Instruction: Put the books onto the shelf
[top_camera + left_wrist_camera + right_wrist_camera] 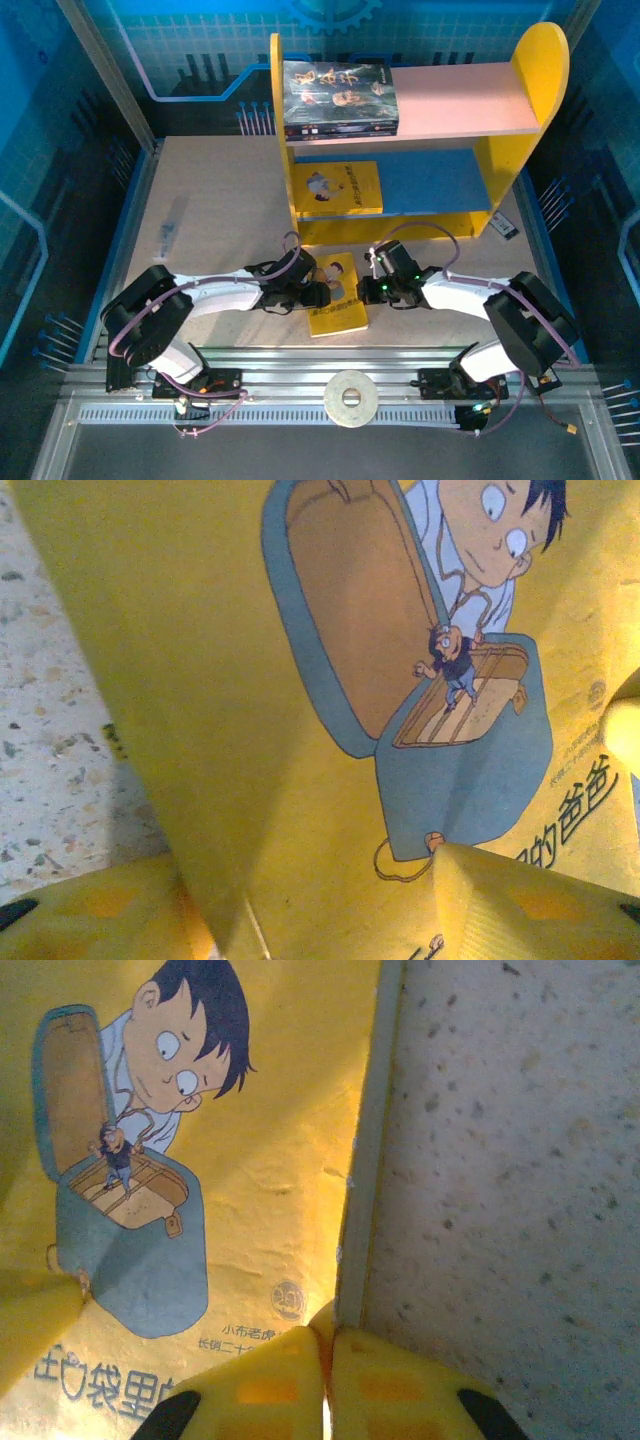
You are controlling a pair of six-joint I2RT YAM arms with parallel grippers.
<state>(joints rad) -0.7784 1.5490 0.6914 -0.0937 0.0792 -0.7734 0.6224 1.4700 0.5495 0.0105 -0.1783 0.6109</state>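
speckled worktop (200, 230) carries the yellow cartoon book (337, 293) just before the shelf (450, 100). right end effector (328, 1345) is clenched on its right edge; left end effector (312, 295) stands released, astride the left edge. pickup step, i judge; next calls for lifting it level toward the blue board (430, 185).

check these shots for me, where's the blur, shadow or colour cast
top external: even light with a blue cast off the walls, yellow book and shelf readable; left wrist: cover sharp, a dark shadow band runs down its left side, left hand blurred at the bottom; right wrist: drawing crisp, right hand soft, table evenly lit
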